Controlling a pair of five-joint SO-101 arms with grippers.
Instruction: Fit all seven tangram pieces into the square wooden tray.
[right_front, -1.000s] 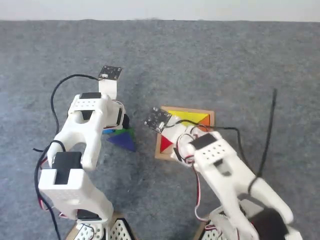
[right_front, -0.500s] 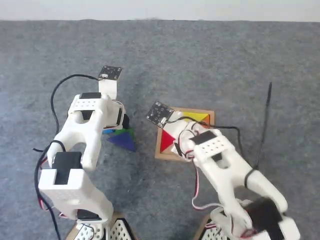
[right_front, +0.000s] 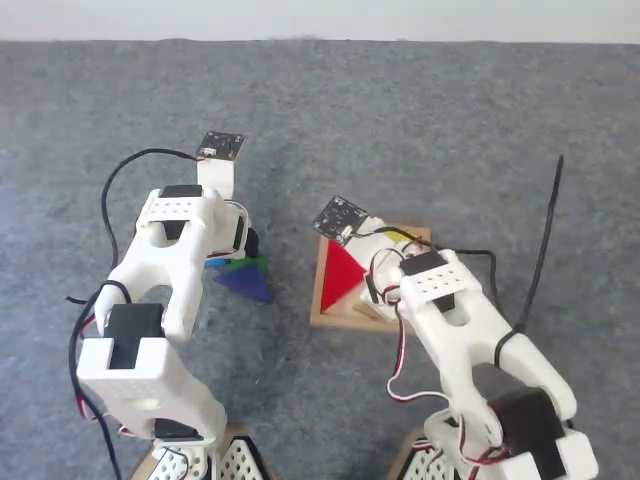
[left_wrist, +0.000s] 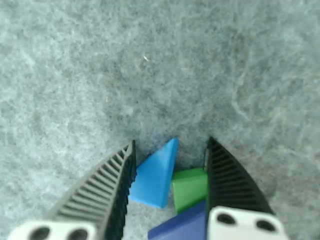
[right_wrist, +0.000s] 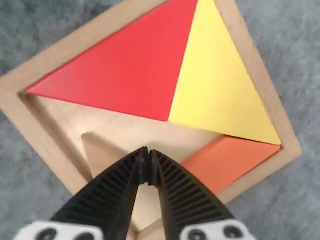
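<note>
Square wooden tray (right_wrist: 75, 47) on the grey tabletop (right_front: 450, 120). Inside the tray lie a red triangle (right_wrist: 125, 70) and a yellow triangle (right_wrist: 215, 90), edge to edge, with an orange piece (right_wrist: 225, 160) in the tray corner touching the yellow one. The rest of the tray floor is bare but for a plain wood-coloured piece. The right pincer (right_wrist: 148, 165) is over that bare floor, clenched on nothing. Outside the tray, on the left arm's side, three pieces cluster together: a light-blue triangle (left_wrist: 155, 177), a green piece (left_wrist: 190, 187) and a dark-blue piece (left_wrist: 180, 225). The left pincer (left_wrist: 171, 142) is spread wide around them, grasping nothing.
</note>
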